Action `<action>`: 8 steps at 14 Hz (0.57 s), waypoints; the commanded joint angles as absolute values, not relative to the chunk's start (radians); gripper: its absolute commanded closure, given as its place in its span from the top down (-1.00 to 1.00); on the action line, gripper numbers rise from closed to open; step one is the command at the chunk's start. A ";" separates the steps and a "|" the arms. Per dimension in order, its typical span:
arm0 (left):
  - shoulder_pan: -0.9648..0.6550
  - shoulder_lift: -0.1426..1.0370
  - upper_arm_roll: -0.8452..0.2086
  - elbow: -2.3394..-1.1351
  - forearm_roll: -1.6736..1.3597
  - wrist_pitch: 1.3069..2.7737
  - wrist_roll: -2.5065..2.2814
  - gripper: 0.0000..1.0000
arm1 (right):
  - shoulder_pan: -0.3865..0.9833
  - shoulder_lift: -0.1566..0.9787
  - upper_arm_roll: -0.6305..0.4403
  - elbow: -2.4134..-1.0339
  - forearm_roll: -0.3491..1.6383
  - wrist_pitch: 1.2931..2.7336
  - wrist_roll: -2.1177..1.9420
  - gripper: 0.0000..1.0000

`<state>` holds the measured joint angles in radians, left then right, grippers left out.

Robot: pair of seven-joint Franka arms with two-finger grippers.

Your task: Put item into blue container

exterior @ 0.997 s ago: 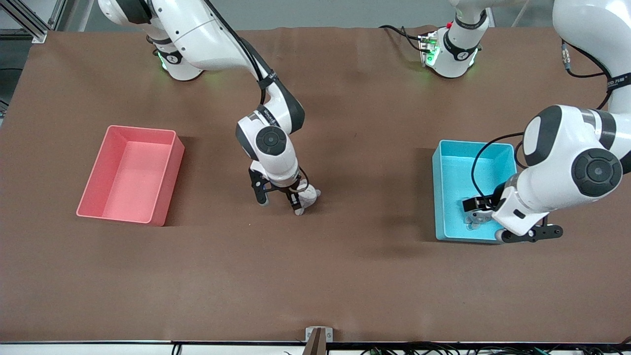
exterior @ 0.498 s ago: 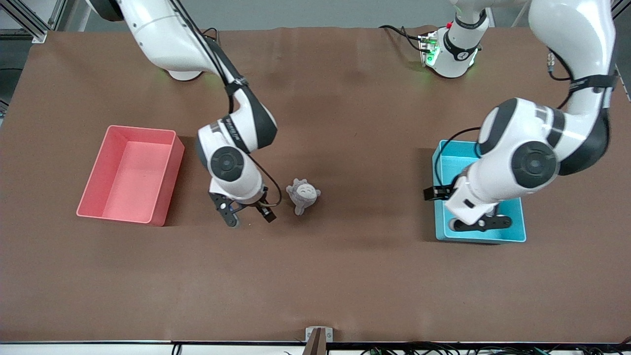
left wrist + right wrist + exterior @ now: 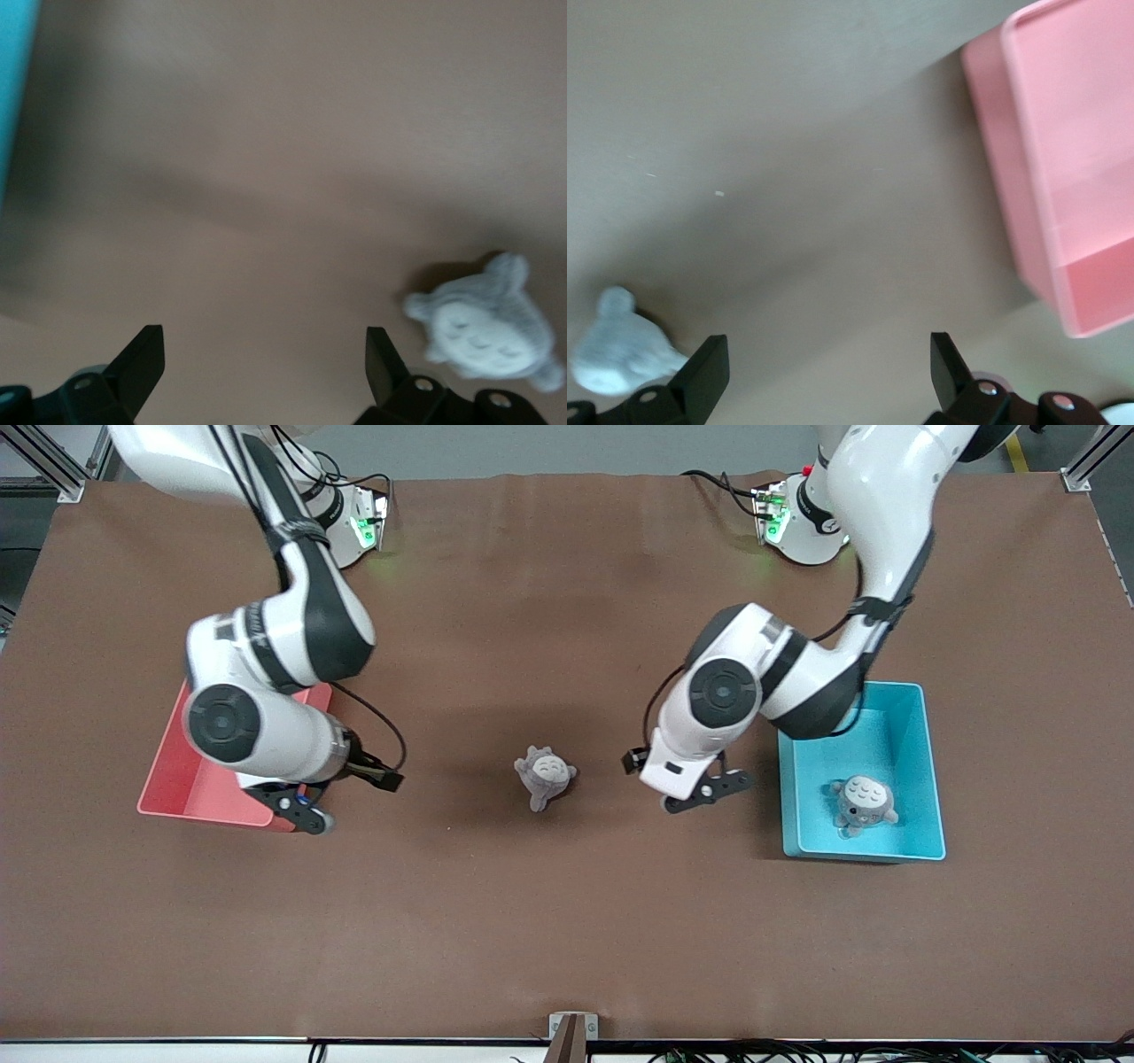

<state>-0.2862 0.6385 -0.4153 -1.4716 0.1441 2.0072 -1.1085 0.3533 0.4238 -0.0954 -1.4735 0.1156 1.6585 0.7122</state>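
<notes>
one plush toy (image 3: 864, 803) lies in the blue container (image 3: 927, 779); a second plush toy (image 3: 544, 773) sits mid-worktop. left gripper (image 3: 709, 791) hangs released between them. right gripper (image 3: 306, 813) hangs released over the pink bin (image 3: 168, 775) corner.

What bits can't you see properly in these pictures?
- Pink bin: in the front view the right arm covers most of it; in the right wrist view the edge cuts it off.
- Right gripper: in the front view the arm hides part of it.
- Middle toy: blurred in the left wrist view.
- Blue bin: only a sliver at the edge of the left wrist view.
</notes>
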 commanded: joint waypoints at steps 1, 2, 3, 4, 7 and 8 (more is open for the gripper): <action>-0.363 0.701 -0.411 -1.474 0.141 2.182 -1.401 1.00 | 0.223 0.353 -0.078 -1.513 0.094 1.583 0.461 1.00; -0.397 0.734 -0.405 -1.471 0.140 2.300 -1.546 1.00 | 0.171 0.339 -0.078 -1.509 0.062 1.562 0.354 1.00; -0.426 0.767 -0.399 -1.465 0.138 2.374 -1.650 1.00 | 0.138 0.327 -0.078 -1.509 0.034 1.559 0.284 1.00; -0.457 0.797 -0.378 -1.459 0.140 2.444 -1.754 1.00 | 0.115 0.316 -0.078 -1.508 0.012 1.546 0.218 1.00; -0.550 0.848 -0.293 -1.447 0.137 2.540 -1.974 1.00 | 0.017 0.287 -0.078 -1.502 0.006 1.513 0.083 1.00; -0.567 0.859 -0.281 -1.436 0.138 2.542 -2.018 1.00 | -0.010 0.279 -0.077 -1.500 0.009 1.506 0.074 1.00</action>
<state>-0.5322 0.8336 -0.3126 -1.4736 0.1441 2.5308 -1.9303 0.0407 0.3219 -0.1001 -1.4750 0.0275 1.5178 0.1169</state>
